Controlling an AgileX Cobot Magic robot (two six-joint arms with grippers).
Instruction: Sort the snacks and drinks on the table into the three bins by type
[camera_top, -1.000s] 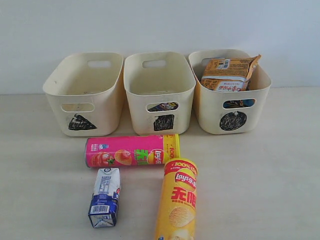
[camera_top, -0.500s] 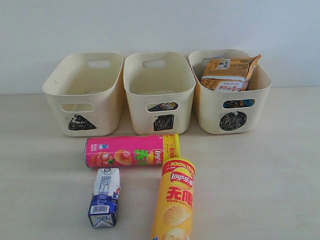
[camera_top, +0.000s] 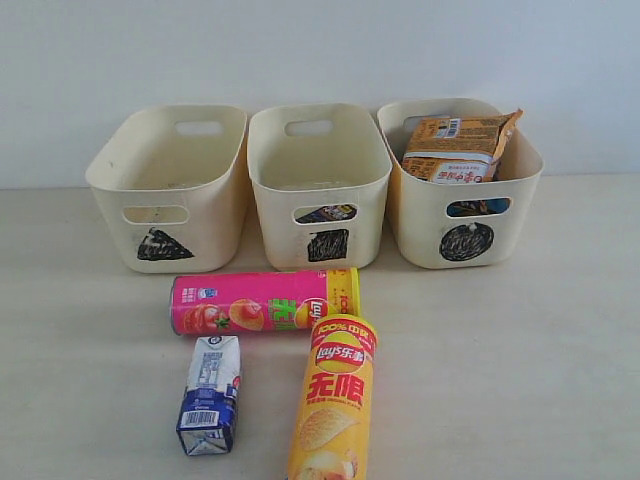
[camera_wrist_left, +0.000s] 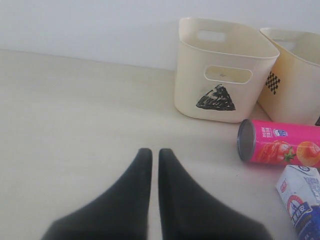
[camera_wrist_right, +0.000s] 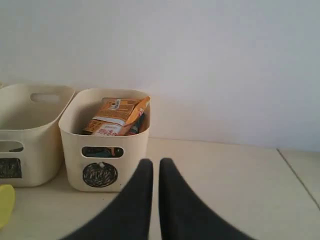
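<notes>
Three cream bins stand in a row at the back: triangle bin (camera_top: 210, 235), square bin (camera_top: 275, 225), circle bin (camera_top: 420, 225). An orange bag (camera_top: 455, 148) sticks out of the circle bin, and something blue (camera_top: 478, 207) shows through its slot. A dark item (camera_top: 326, 213) shows through the square bin's slot. On the table lie the pink chip tube (camera_top: 260, 302), the yellow-orange chip tube (camera_top: 330, 400) and the white and blue carton (camera_top: 211, 394). My left gripper (camera_wrist_left: 151, 152) is shut and empty, off to the side of the pink tube (camera_wrist_left: 285, 150). My right gripper (camera_wrist_right: 152, 162) is shut and empty beside the circle bin (camera_wrist_right: 132, 150).
A pale wall runs close behind the bins. Neither arm shows in the exterior view. The yellow-orange tube's lower end runs off that view's bottom edge. Bare tabletop (camera_top: 520, 370) lies to the right of the tubes.
The yellow-orange tube has shifted left and tilted, its red top end now closer to the pink tube's lid. Nothing else has moved.
</notes>
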